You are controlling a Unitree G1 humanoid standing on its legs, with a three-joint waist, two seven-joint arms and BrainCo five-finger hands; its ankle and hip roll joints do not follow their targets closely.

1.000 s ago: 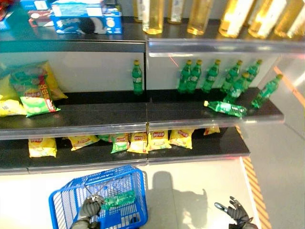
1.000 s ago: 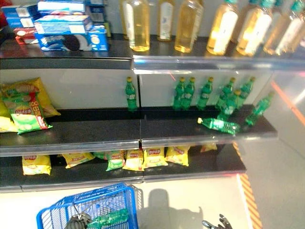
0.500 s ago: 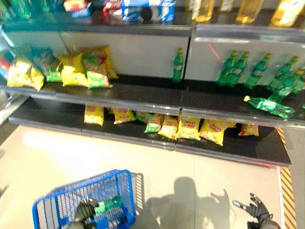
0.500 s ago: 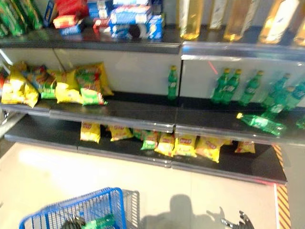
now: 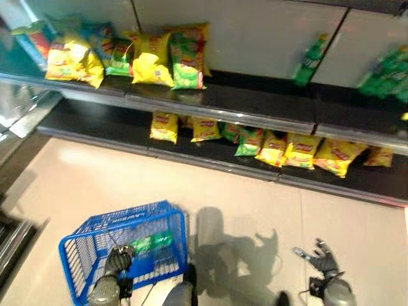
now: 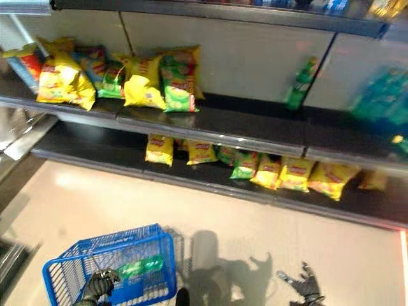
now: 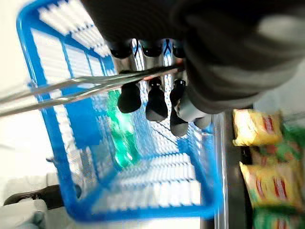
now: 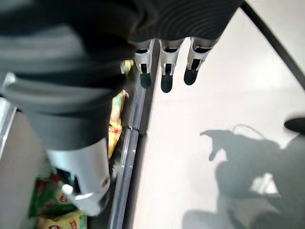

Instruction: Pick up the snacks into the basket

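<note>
Yellow and green snack bags (image 5: 171, 58) lean in a row on the middle shelf at the left. More small snack bags (image 5: 299, 153) lie along the bottom shelf. A blue wire basket (image 5: 102, 229) hangs low at the left, with a green bottle (image 5: 148, 243) lying in it. My left hand (image 5: 116, 259) is shut on the basket's metal handle (image 7: 90, 85), fingers curled round it. My right hand (image 5: 322, 260) hangs open at the lower right, well short of the shelves, holding nothing.
Green bottles (image 5: 309, 60) stand on the middle shelf to the right. The shelf edges (image 5: 217, 111) run across ahead of me, above pale floor (image 5: 255, 210). A metal rail (image 5: 16, 239) lies at the far left.
The camera has swung left and down, so the snack shelf now sits ahead and the bottles have slid right. The basket stays in my left hand; the right hand stays open.
</note>
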